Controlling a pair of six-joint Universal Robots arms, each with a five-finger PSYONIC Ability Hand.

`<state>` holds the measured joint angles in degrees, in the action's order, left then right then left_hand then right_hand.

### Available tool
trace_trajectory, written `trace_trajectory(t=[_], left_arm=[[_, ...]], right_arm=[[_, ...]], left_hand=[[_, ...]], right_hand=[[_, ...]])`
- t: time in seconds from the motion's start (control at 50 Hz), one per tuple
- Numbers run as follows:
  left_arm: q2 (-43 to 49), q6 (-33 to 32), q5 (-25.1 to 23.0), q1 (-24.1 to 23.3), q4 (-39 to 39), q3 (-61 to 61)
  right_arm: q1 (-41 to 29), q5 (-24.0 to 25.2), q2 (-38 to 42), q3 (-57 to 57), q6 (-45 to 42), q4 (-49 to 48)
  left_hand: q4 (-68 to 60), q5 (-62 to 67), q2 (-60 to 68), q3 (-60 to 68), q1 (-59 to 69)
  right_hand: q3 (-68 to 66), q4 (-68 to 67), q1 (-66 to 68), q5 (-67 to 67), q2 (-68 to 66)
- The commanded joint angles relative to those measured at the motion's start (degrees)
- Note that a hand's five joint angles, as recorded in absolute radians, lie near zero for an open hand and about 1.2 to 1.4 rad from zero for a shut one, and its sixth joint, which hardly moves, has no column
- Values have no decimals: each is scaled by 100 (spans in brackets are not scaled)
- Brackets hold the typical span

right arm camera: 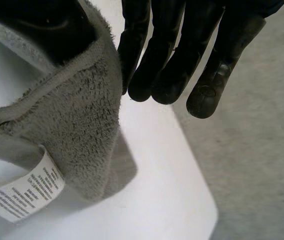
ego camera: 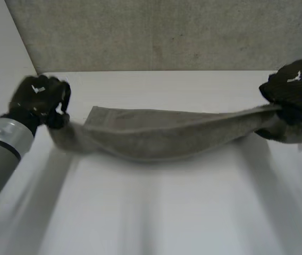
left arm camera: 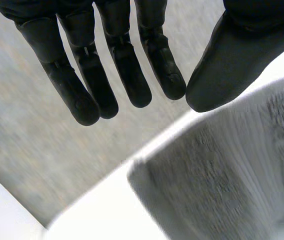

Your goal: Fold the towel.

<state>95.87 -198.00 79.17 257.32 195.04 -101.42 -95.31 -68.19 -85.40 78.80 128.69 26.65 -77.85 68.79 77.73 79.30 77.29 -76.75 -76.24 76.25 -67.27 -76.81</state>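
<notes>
A grey towel is stretched between my two hands, and its middle sags onto the white table. My left hand holds the towel's left end above the table. In the left wrist view the fingers are straight and the towel runs in under the thumb. My right hand holds the right end, lifted. In the right wrist view the towel wraps over the thumb beside the straight fingers, and a corner with a white label hangs below.
Grey carpet lies beyond the table's far edge. A white wall stands at the left. The right hand hangs close to the table's corner, with carpet past it.
</notes>
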Motion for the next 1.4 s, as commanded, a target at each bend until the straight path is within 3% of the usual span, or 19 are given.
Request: trace_trajectory(t=[0.02,0.28,0.42,0.44,0.46,0.48,0.5,0.58,0.78,0.9,1.0,1.04,1.1,1.12,1.22,1.28,1.4], left_arm=[[687,7,20,55,-1,87],[1196,51,20,-6,8,878],[1215,-1,-24,-173,-27,607],[1188,-1,-33,-217,-45,432],[1188,-1,-33,-218,-45,430],[1136,-19,-68,-226,-71,195],[1101,-63,-120,-218,-97,-33],[978,-54,-278,-130,-115,-289],[1241,-63,-419,55,-159,-361],[1671,-107,-349,55,-230,-291],[1856,-335,-349,46,-291,-282],[1865,-458,-340,46,-370,-282],[1847,-458,-340,46,-414,-282],[1812,-450,-340,46,-449,-290],[1592,-388,-376,37,-493,-308],[954,-362,-384,125,-458,-387],[-241,102,-411,450,-432,-440]], right_arm=[[12,8,488,-4,-81,-37],[21,-88,1630,-795,-511,-11],[-14,-98,1702,-620,-424,-11],[-14,-89,1693,-498,-398,-37],[-14,-89,1693,-497,-397,-37],[-14,-89,1684,-410,-362,-54],[-14,-80,1675,-339,-353,-63],[-14,-80,1675,-259,-345,-72],[21,-62,1658,-75,-213,-142],[56,-45,1640,83,-178,-204],[65,-45,1579,268,-178,-318],[100,-36,1561,364,-178,-388],[196,-27,1518,435,-178,-415],[197,-27,1517,435,-178,-415],[258,8,1227,488,-63,-468],[320,105,920,496,192,-547],[653,727,104,567,464,-538]], left_hand=[[-215,121,227,70,271],[-215,121,227,70,271],[-215,121,227,70,271],[1914,-2008,-1902,-2059,-1858],[1936,-2030,-1924,-2081,-1880],[4384,-4478,-4372,-4529,-4328],[5241,-5335,-5229,-5386,-5185],[5869,-5963,-5857,-6014,-5813],[6040,-6134,-6028,-6185,-5984],[5586,-5680,-5574,-5731,-5530],[3954,-4048,-3943,-4100,-3899],[2515,-2609,-2503,-2660,-2459],[1566,-1660,-1554,-1711,-1510],[-197,103,209,52,253],[-215,121,227,70,271],[-215,121,227,70,271],[-215,121,227,70,271]], right_hand=[[-325,-376,375,-273,-319],[-325,-376,375,-273,-319],[-325,-376,375,-273,-319],[-325,-376,375,-273,-319],[-325,-376,375,-273,-319],[-325,-376,375,-273,-319],[-325,-376,375,-273,-319],[-325,-376,375,-273,-319],[-325,-376,375,-273,-319],[-325,-376,375,-273,-319],[-325,-376,375,-273,-319],[-325,-376,375,-273,-319],[-325,-376,375,-273,-319],[-325,-376,375,-273,-319],[-325,-376,375,-273,-319],[-325,-376,375,-273,-319],[-325,-376,375,-273,-319]])
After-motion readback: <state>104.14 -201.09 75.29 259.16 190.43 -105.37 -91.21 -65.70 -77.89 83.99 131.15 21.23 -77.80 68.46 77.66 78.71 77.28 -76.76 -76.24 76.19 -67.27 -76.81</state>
